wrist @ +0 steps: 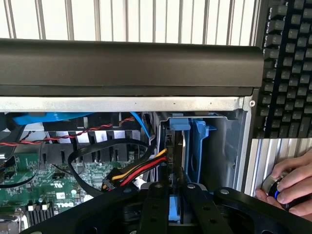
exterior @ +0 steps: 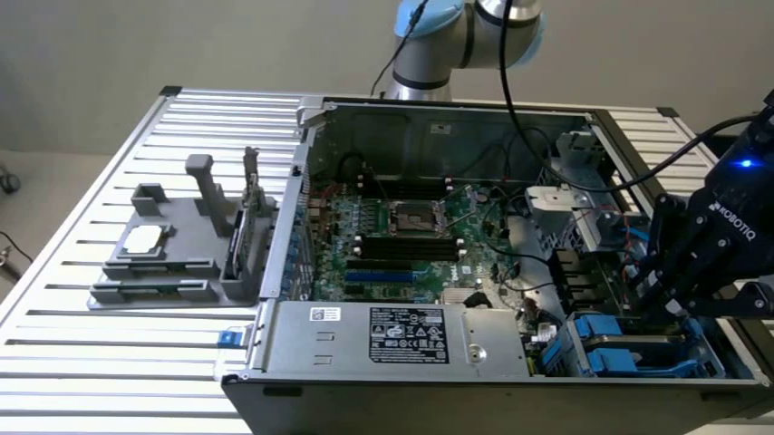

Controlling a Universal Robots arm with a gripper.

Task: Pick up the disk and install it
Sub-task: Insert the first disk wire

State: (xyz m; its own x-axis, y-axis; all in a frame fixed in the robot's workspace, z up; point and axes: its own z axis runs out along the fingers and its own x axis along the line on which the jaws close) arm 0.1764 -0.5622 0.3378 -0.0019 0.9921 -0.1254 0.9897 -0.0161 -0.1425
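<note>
Going from the exterior view's left: a gray fixture tray (exterior: 169, 258) sat on the slatted table (exterior: 72, 362), clear of the work. The open computer case (exterior: 484, 272) lay on its side so the motherboard (exterior: 400, 236) and the power supply (exterior: 400, 340) faced up for access. At the exterior view's right the gripper (exterior: 677, 294) was down at the drive bay (wrist: 209, 146), fingers (wrist: 156, 204) pinched narrowly on the disk (wrist: 174, 209) by its blue carrier, held on edge, likely to line up with the slot. A person's hand (wrist: 290, 187) rested on a knob beside a keyboard (wrist: 287, 68).
</note>
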